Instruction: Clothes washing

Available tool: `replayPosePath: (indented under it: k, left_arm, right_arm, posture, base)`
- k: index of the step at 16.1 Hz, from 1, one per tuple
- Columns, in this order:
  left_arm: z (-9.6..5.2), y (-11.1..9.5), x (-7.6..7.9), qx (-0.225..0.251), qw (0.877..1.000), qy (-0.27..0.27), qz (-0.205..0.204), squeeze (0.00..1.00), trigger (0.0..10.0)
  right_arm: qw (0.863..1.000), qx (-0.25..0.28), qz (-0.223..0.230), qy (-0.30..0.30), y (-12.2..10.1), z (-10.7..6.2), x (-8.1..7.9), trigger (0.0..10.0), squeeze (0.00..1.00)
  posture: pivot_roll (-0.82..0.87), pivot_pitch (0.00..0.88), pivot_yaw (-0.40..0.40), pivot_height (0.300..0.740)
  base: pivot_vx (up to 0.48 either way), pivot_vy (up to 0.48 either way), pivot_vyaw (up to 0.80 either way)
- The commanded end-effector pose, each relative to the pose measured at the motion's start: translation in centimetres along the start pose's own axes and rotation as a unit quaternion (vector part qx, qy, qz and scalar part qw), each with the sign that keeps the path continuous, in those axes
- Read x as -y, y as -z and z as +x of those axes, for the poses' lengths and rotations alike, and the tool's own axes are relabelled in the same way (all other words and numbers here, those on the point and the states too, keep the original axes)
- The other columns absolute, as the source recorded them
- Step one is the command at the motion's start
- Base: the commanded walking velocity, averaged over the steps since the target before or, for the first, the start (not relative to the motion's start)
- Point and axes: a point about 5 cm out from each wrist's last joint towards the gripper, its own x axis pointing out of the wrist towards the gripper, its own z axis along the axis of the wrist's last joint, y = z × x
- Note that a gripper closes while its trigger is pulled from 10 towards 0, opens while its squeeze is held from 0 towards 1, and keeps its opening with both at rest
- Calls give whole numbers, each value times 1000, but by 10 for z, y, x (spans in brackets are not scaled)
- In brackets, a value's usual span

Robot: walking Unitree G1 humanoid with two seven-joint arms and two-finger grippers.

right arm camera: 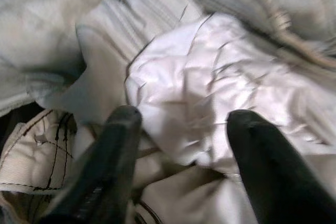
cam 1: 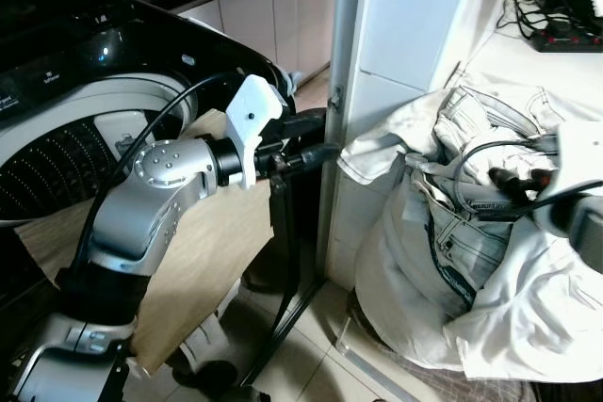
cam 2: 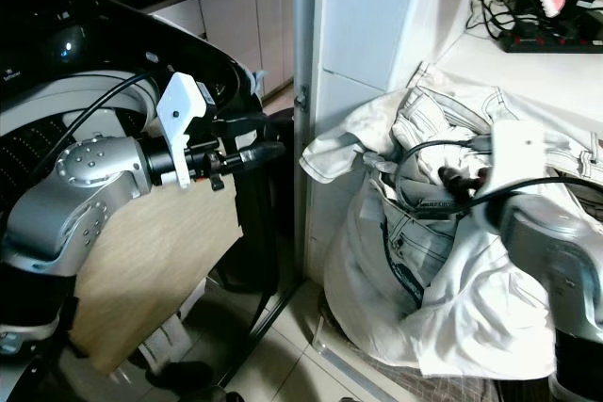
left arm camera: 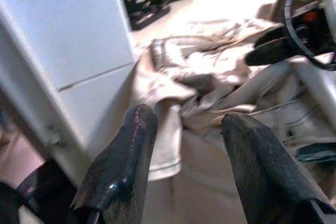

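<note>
Heap of clothes: pale trousers and white garments, piled against the white cabinet, spilling down its front toward the tiled floor. One white sleeve or flap is hanging off the heap's edge nearest the cabinet's corner post.

Right gripper: hovering just over the heap, jaws spread wide, a crumpled white garment lying between and beyond them. Nothing is being held. In the head views its black fingers are pointing into the top of the heap.

Left gripper: reaching level toward the cabinet's corner post, near the hanging white flap but apart from it. Jaws are standing wide, gripping nothing.

Washing machine: black top-loader, lid raised, perforated drum showing, standing on the far side of the left arm from the cabinet.

Power strip: black, with cables, lying on the cabinet's worktop behind the heap.

Wooden board: leaning between washing machine and cabinet, below the left arm.
</note>
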Motion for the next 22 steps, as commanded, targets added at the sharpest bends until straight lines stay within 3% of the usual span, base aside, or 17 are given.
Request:
replayPosePath:
  k: [1, 4, 7, 10, 11, 12, 14, 16, 17, 18, 22]
  left_arm:
    - [0, -4, 10, 12, 1000, 27, -3, 0, 10000]
    - [0, -8, 19, 26, 999, 40, -10, 0, 10000]
    - [0, -9, 23, 28, 998, 53, -14, 0, 10000]
    - [1, -9, 33, 31, 995, 87, -23, 0, 10000]
    - [2, -9, 36, 32, 995, 92, -22, 0, 10000]
    - [3, -9, 37, 34, 995, 94, -21, 0, 10000]
    - [3, -9, 38, 34, 994, 98, -19, 0, 10000]
    - [2, -9, 39, 34, 994, 102, -22, 0, 10000]
    - [1, -9, 40, 32, 994, 104, -22, 0, 10000]
    - [0, -9, 40, 32, 994, 100, -20, 0, 10000]
    - [0, -8, 40, 32, 994, 100, -21, 0, 10000]
  right_arm:
    - [1000, 8, 14, 7, -1, -13, 5, 10000, 1000]
    - [998, 15, 34, 44, 3, -35, 21, 10000, 1000]
    - [996, 10, 64, 53, 10, -39, 31, 10000, 1000]
    - [991, 0, 129, 40, 31, -32, 43, 10000, 984]
    - [987, 3, 160, 21, 36, -27, 43, 10000, 55]
    - [982, 5, 191, 1, 40, -24, 41, 10000, 0]
    - [972, -10, 234, -2, 50, -16, 41, 10000, 0]
    - [969, -22, 245, 11, 55, -13, 43, 10000, 0]
    - [968, -24, 250, 17, 57, -11, 45, 2314, 0]
    - [966, -16, 256, 16, 54, -9, 45, 0, 0]
    - [965, -9, 260, 18, 51, -9, 45, 0, 0]
  posture:
    - [-125, 0, 45, 740]
    - [-130, 0, 49, 740]
    - [-133, 0, 51, 740]
    - [-131, 0, 53, 740]
    - [-131, 0, 53, 740]
    - [-128, 0, 53, 740]
    - [-124, 0, 50, 740]
    - [-119, 0, 44, 740]
    - [-117, 0, 43, 740]
    - [-117, 0, 42, 740]
    - [-118, 0, 42, 740]
  base:
    - [0, 0, 0]
    - [0, 0, 0]
    - [0, 0, 0]
    - [0, 0, 0]
    - [0, 0, 0]
    - [0, 0, 0]
    - [0, 0, 0]
    - [0, 0, 0]
    - [0, 0, 0]
    - [0, 0, 0]
    - [0, 0, 0]
